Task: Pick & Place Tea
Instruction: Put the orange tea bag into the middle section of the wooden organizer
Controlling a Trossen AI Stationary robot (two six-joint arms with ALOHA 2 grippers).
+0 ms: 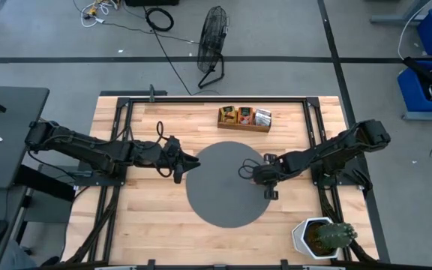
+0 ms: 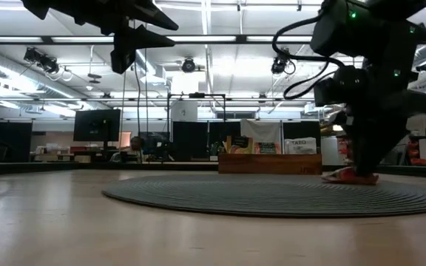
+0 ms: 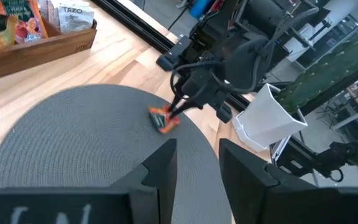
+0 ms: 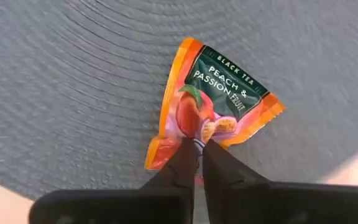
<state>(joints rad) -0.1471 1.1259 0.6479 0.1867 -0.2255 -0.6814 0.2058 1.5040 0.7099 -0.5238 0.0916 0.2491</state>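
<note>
One tea sachet (image 4: pixel 219 102), orange with a dark green label, is on the round grey mat (image 1: pixel 223 191) near the mat's right edge; the low view shows this sachet (image 2: pixel 350 176) under my right gripper. My right gripper (image 4: pixel 199 152) points steeply down and is shut on it. More sachets stand upright in the wooden tray (image 1: pixel 244 118) at the table's far side. My left gripper (image 1: pixel 184 165) hovers open above the mat's left edge, with nothing between its fingers (image 3: pixel 163 168). My right gripper pinches the sachet's edge (image 4: pixel 194 138) between its two fingers, at their free ends. The fingers come from above, slanting slightly from the table's right. The sachet is creased and tilted, its far part low on the mat (image 2: pixel 272 193); I cannot tell whether it is lifted clear.
A cactus in a white pot (image 1: pixel 322 236) stands at the table's near right corner. Black frame rails (image 1: pixel 313 127) run along the table's sides. A fan (image 1: pixel 212 45) stands on the floor beyond the far edge. The middle of the mat is bare.
</note>
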